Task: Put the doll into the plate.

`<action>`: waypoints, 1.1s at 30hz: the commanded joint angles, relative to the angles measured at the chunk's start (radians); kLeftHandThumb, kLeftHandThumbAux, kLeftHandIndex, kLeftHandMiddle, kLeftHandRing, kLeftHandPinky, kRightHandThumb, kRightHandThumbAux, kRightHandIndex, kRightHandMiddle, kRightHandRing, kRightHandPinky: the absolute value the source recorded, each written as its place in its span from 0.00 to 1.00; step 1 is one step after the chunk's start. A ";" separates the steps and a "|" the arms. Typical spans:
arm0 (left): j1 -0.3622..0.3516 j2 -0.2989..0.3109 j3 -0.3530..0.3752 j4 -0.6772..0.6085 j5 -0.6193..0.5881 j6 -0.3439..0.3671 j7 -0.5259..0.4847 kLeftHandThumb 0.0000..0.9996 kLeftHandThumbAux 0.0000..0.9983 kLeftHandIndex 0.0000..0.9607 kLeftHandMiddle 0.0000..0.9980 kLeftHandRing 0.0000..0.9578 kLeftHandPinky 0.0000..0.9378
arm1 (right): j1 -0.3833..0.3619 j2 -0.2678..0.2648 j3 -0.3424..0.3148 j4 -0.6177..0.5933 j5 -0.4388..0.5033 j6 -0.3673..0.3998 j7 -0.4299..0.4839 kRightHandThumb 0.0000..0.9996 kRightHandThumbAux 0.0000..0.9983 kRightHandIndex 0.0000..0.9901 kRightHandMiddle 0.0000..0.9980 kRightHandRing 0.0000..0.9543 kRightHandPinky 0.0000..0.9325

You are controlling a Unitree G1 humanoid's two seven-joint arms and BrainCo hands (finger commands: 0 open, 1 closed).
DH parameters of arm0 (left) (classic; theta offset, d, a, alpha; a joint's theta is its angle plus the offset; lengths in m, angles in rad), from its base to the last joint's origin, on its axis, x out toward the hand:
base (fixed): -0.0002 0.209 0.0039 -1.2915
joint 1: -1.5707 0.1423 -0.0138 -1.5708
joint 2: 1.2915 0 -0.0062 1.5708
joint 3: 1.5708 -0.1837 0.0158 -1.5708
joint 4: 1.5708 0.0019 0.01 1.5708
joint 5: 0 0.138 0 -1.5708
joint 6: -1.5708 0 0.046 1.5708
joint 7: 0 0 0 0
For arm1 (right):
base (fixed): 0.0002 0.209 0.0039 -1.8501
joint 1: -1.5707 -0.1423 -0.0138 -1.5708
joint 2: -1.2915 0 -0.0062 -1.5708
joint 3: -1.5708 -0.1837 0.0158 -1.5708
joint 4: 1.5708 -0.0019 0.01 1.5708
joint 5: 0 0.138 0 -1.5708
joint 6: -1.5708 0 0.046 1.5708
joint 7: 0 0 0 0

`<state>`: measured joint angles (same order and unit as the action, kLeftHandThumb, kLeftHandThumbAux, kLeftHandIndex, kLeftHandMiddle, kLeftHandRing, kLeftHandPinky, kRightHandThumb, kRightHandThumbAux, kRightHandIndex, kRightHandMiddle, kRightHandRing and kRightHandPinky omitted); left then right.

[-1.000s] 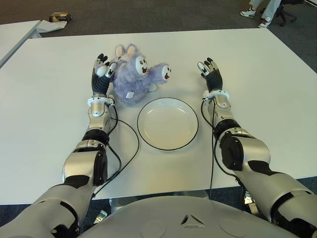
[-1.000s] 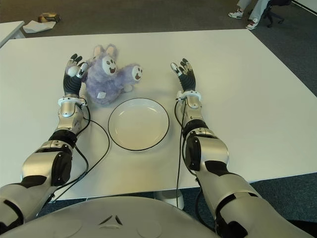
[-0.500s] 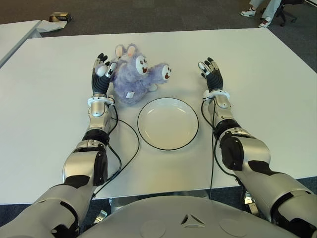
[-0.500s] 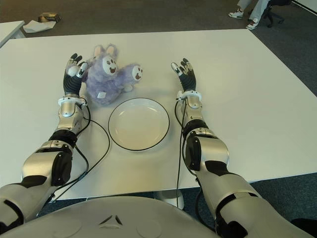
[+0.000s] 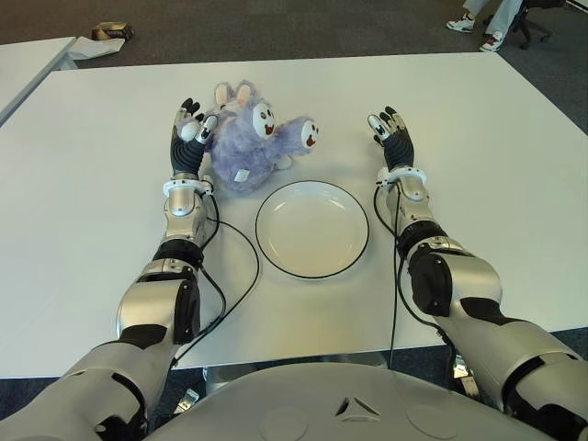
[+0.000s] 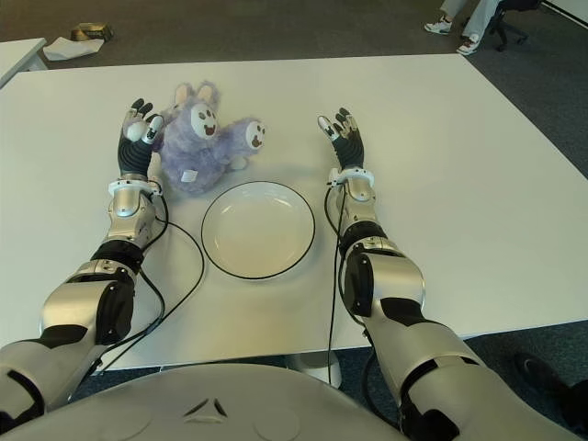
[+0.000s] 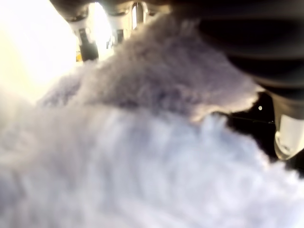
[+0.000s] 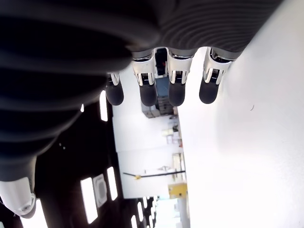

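The left hand (image 5: 190,138) stands with fingers spread and holding nothing, against the left side of the doll (image 5: 248,145), which lies on the table (image 5: 92,184) just beyond the plate (image 5: 312,229). The right hand (image 5: 393,136), fingers extended and empty, shows right of the plate. The doll appears soft, light and compressible; grasp its plush body, not the ears.

Only change: dark shoe-like shape (image 6: 542,372) now on the floor at the lower-right corner, beside the white table (image 6: 478,184).

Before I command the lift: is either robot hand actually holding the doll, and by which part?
Not clearly. The left robot hand is against the doll on its left side, fingers upright rather than closed around it. The right robot hand is open and empty.
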<state>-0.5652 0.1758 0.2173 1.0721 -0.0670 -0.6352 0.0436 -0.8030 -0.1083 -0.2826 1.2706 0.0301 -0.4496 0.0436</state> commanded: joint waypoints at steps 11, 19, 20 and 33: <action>0.084 -0.026 -0.003 0.059 0.007 0.004 0.003 0.00 0.49 0.00 0.10 0.11 0.12 | 0.075 0.020 0.007 0.051 -0.001 0.043 -0.001 0.10 0.57 0.03 0.06 0.06 0.09; 0.083 -0.028 -0.007 0.063 0.015 0.001 0.016 0.00 0.49 0.00 0.11 0.12 0.12 | 0.076 0.017 0.011 0.052 -0.002 0.042 -0.004 0.09 0.57 0.03 0.06 0.06 0.09; 0.083 -0.028 -0.007 0.063 0.015 0.001 0.017 0.00 0.49 0.00 0.11 0.12 0.12 | 0.076 0.017 0.012 0.052 -0.002 0.042 -0.004 0.09 0.57 0.03 0.06 0.06 0.09; 0.084 -0.028 -0.018 0.063 0.026 0.009 0.035 0.00 0.50 0.00 0.12 0.13 0.15 | 0.079 0.014 0.019 0.051 -0.004 0.037 -0.011 0.09 0.58 0.02 0.06 0.07 0.09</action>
<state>-0.5683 0.1709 0.2128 1.0753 -0.0616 -0.6351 0.0685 -0.8008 -0.1155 -0.2640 1.2709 0.0269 -0.4496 0.0364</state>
